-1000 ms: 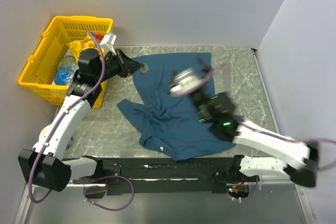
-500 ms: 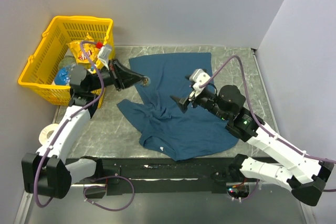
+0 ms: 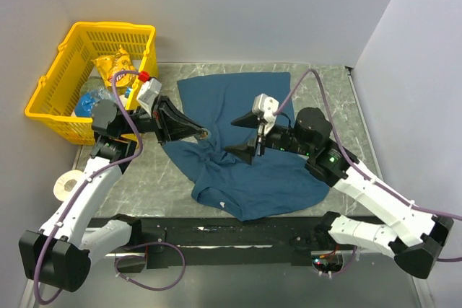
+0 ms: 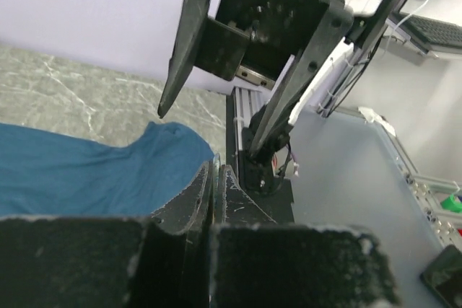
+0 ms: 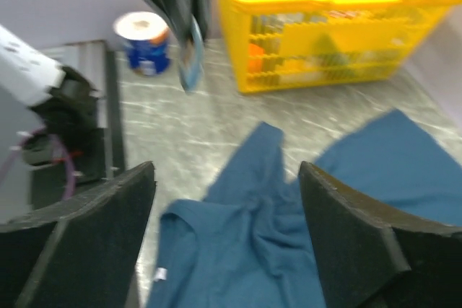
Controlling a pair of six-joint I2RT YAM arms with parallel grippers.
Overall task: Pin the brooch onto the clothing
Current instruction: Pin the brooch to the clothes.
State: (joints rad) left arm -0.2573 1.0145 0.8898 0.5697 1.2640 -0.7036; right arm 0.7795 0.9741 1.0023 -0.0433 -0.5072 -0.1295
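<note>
L arm has swung nearer w/ the brooch, from the shirt far-left corner to abt mid-left. The left claw stays pinched shut on it. R arm has come round to face it: right claw wide, empty, tips aimed at the brooch. Prob. setup for a handover or two-claw pinning. Brooch not pinned yet, seems held well above the fabric.

Count: 1 brooch, 1 shirt, 2 claws, 1 yellow basket, 1 white roll by the table.
</note>
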